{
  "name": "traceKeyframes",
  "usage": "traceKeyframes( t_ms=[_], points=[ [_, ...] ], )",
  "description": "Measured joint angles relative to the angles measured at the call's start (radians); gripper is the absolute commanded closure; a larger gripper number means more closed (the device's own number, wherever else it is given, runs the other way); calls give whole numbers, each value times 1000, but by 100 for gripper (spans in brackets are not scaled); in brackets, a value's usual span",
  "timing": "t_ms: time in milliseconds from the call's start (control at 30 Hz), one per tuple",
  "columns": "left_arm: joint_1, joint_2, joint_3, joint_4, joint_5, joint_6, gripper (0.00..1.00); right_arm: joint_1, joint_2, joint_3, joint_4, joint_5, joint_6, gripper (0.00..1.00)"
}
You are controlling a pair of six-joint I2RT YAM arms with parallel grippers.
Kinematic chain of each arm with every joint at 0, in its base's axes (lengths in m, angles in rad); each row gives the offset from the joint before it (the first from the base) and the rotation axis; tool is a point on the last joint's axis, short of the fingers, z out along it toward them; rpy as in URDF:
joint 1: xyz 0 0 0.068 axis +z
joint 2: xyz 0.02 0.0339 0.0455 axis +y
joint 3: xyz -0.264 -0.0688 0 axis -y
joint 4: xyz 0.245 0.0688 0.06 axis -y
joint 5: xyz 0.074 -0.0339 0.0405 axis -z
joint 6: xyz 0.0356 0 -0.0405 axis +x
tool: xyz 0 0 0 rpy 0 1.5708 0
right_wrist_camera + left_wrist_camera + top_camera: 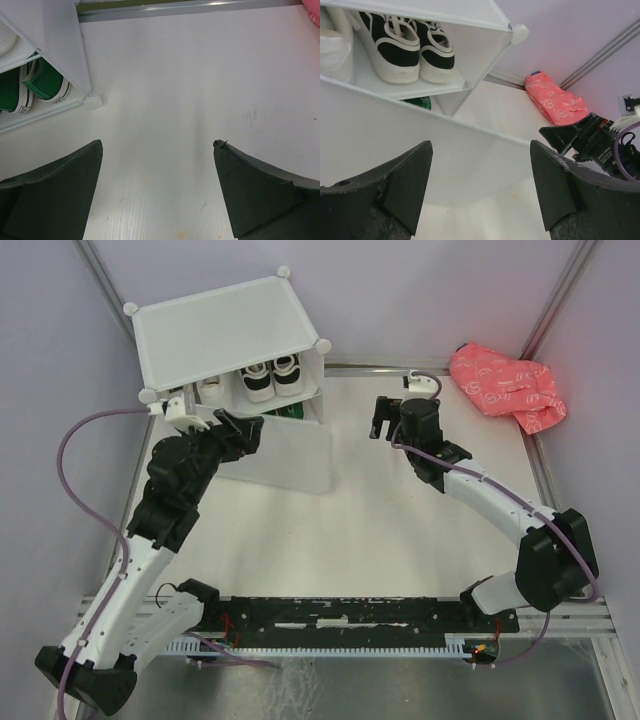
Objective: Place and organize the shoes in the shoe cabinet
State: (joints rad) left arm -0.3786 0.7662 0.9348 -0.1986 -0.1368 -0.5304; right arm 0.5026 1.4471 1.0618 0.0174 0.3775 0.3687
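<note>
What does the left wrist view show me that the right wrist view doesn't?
Left wrist only: black sneakers on the upper shelf, a white shoe beside them, and the right end effector. Right wrist only: the cabinet's bottom corner knob on the table. Both: the shoe cabinet, green sneakers below (a sliver in left wrist), and bare table.

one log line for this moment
left gripper open, by door panel | right gripper open, empty | black sneakers upper compartment | green sneakers lower compartment
</note>
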Motion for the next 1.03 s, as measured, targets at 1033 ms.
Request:
traceKeyframes(
  t_ms=[1033],
  points=[
    [-1, 18, -137, -14, -43, 141, 15, -6, 119, 39, -134, -227, 28, 1]
  ],
)
